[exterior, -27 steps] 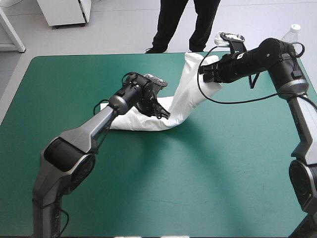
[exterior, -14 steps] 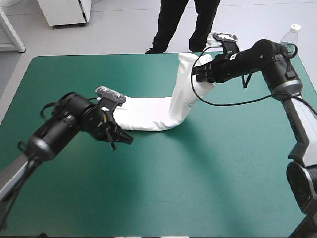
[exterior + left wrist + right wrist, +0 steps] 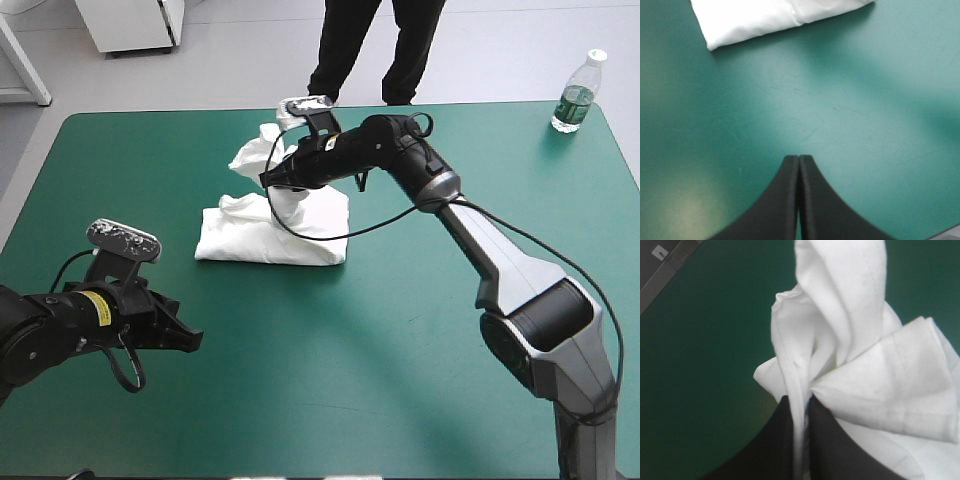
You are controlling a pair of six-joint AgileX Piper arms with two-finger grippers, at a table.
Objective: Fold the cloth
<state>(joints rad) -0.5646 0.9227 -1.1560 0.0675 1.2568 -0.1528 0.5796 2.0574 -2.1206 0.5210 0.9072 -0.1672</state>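
Pinching T-shirt (image 3: 865, 385), right tool (image 3: 801, 400), tips perhaps buried

The left gripper (image 3: 188, 340), with its two broad black fingers, has drawn away from the white short-sleeved T-shirt (image 3: 270, 238). It has pulled back to the near left of the teal-green-covered worktop (image 3: 400, 380). The right gripper (image 3: 270, 182) has carried its pinched end leftward (it was near the far right before). What was a long stretched strip now bunches up over the folded part.

T-shirt (image 3: 262, 240) on table (image 3: 400, 350), centre-left; bottle (image 3: 577, 92) at far right corner.
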